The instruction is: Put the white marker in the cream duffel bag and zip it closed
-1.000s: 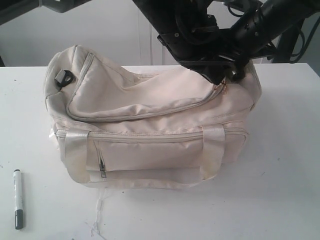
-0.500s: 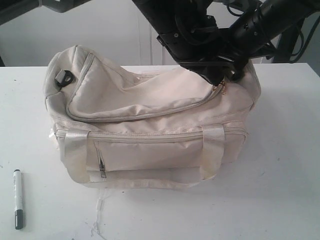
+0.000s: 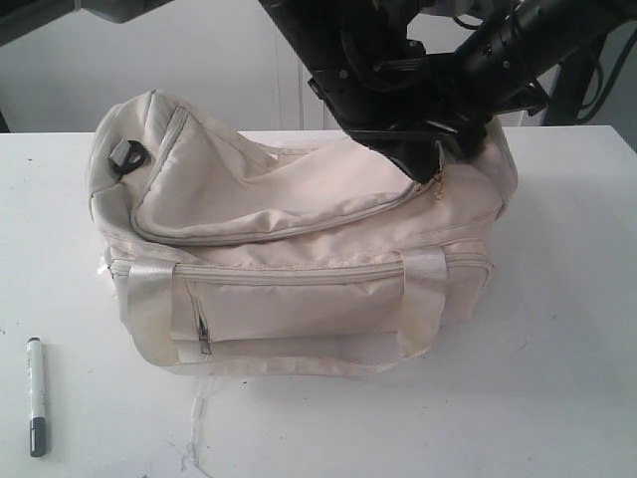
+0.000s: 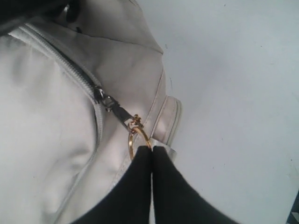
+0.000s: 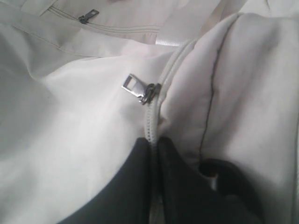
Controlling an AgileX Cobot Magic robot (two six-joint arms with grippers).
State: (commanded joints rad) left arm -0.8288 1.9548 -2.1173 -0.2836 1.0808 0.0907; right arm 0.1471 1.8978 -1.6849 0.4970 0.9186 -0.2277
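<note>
The cream duffel bag (image 3: 299, 214) lies across the table with its curved top zip running along the front. The white marker (image 3: 36, 395) lies on the table at the front left, well away from the bag and both arms. At the bag's right end my left gripper (image 3: 430, 169) is shut on a gold ring (image 4: 138, 141) that hangs from the zip slider (image 4: 104, 100). In the left wrist view its fingertips (image 4: 145, 156) are pressed together. Just behind it, my right gripper (image 5: 153, 142) is shut on the bag's zip edge, below a second metal slider (image 5: 148, 93).
The white table (image 3: 557, 378) runs around the bag on all sides. The bag has a black clip (image 3: 127, 152) at its left end and a front pocket with a small zip pull (image 3: 203, 339). Both black arms hang over the bag's right end.
Both grippers have barely moved at the bag's right end. The marker has not moved.
</note>
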